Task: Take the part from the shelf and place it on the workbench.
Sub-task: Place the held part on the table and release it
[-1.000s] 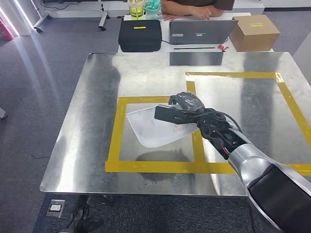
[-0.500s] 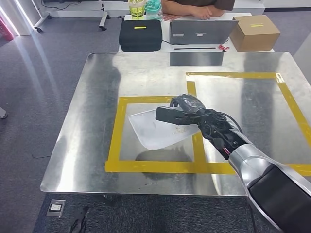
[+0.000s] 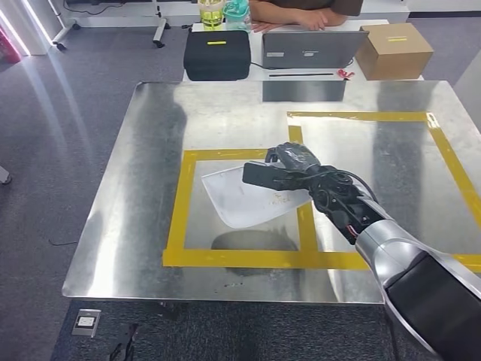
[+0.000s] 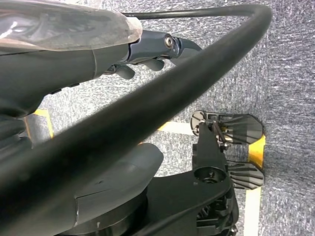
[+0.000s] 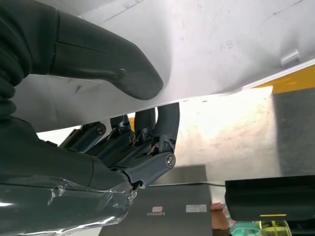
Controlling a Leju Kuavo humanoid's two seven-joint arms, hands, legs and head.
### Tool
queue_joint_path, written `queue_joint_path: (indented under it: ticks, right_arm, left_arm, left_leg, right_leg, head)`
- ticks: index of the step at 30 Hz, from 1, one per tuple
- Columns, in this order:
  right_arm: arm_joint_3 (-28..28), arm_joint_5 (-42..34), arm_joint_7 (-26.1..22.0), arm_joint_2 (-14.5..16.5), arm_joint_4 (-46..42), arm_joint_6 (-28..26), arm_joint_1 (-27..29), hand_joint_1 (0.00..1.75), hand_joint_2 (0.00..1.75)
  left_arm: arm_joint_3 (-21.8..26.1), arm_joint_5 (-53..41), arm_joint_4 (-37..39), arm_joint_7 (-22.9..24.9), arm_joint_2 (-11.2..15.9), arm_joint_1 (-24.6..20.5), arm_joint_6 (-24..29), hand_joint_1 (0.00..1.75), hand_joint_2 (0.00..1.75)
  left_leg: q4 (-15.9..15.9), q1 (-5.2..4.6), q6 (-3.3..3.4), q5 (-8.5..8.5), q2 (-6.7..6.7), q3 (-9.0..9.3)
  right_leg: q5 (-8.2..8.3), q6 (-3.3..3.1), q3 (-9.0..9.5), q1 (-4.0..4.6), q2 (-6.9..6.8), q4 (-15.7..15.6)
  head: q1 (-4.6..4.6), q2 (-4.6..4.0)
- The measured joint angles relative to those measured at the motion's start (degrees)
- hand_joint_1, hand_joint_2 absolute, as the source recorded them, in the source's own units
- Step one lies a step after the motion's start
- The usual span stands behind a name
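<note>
A flat white part [image 3: 241, 201] with a curved edge hangs just above the steel workbench [image 3: 130, 226], over the small yellow-taped square [image 3: 179, 207]; its shadow lies below it on the metal. My right hand [image 3: 289, 169] grips the part's right side. In the right wrist view the thumb [image 5: 111, 59] presses on one face of the part [image 5: 223, 44] and the fingers [image 5: 148, 142] curl under the other. My left hand [image 4: 148, 49] hangs by the floor, holding nothing, its fingers loosely apart.
A larger yellow-taped square [image 3: 443, 150] marks the bench's right half. Behind the bench a table carries a black case [image 3: 216, 54], a laptop [image 3: 309, 49] and a cardboard box [image 3: 394, 49]; a person [image 3: 294, 13] sits there. A floor socket [image 3: 85, 322] lies at the lower left.
My right hand and the white part have drifted slightly to the right over the small yellow square. The grip is unchanged.
</note>
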Motion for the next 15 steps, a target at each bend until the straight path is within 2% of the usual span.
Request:
queue_joint_path:
  ticks: [15]
  right_arm:
    - [-0.19,-1.53,-1.08,1.96,0.34,-0.83,-2.61,1.75,1.75]
  left_arm:
    - [0.0,0.12,0.0,-0.5,-0.39,0.1,0.21,0.0,1.75]
  left_leg:
    - [0.0,0.0,0.0,0.0,-0.02,0.0]
  right_leg:
    - [0.0,0.0,0.01,0.0,-0.03,0.01]
  head:
    - [0.0,0.0]
